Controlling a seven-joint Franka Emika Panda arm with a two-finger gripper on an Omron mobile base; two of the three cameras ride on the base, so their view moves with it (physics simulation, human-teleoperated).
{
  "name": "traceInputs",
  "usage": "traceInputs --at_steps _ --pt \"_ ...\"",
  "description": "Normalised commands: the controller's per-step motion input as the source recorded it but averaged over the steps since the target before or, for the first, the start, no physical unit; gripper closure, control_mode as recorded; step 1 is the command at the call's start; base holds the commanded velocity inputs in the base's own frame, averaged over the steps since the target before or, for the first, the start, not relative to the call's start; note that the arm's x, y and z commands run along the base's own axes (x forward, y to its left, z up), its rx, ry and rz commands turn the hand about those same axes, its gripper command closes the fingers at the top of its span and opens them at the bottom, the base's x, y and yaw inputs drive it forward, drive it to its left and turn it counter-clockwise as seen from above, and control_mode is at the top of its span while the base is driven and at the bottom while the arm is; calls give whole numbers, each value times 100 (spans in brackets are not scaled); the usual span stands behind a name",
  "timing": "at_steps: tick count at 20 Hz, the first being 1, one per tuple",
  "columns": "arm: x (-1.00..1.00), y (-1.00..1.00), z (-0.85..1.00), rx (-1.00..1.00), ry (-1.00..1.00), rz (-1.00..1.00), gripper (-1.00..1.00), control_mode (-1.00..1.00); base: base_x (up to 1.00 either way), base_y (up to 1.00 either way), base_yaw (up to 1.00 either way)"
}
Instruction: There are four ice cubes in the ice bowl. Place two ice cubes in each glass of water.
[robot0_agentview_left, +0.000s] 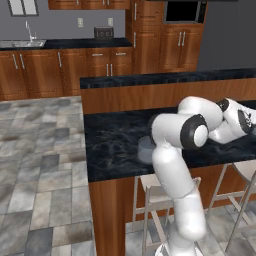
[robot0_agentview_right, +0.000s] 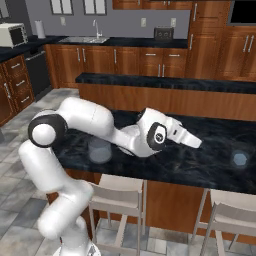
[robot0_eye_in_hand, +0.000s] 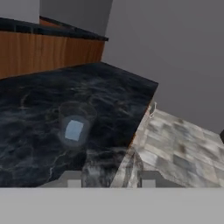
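Observation:
One glass of water (robot0_agentview_right: 240, 159) stands far right on the black counter (robot0_agentview_right: 210, 165), with one pale ice cube (robot0_eye_in_hand: 73, 130) showing inside the glass (robot0_eye_in_hand: 75, 126) in the hand view. My gripper (robot0_agentview_right: 196, 142) hovers left of it, above the counter, pointing toward it. In the hand view the gripper (robot0_eye_in_hand: 110, 177) is shut on a small translucent ice cube (robot0_eye_in_hand: 111, 166) between its tips. The other glass of water (robot0_agentview_right: 100, 150) stands at the left beside my forearm, and this glass (robot0_agentview_left: 144, 150) is partly hidden by my elbow. The ice bowl is hidden.
The counter ends just past the right glass, with tiled floor (robot0_eye_in_hand: 183, 140) beyond its corner. A raised wooden ledge (robot0_agentview_right: 165, 82) runs behind the counter. Stools (robot0_agentview_right: 120, 197) stand under the front edge.

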Motion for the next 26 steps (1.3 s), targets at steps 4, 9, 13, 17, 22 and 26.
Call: traceInputs --at_steps 4,9,13,17,22,26 --pt "18 -26 0 1 3 -6 100 -100 0 0 0" --pt "14 -51 15 3 0 -8 100 -100 0 0 0" --pt "17 -21 36 3 0 -10 100 -100 0 0 0" --pt "25 0 83 0 -1 -7 100 -100 0 0 0" --pt "25 0 88 0 -6 -4 100 -100 0 0 0" --pt "22 0 62 0 -8 -7 100 -100 0 0 0"
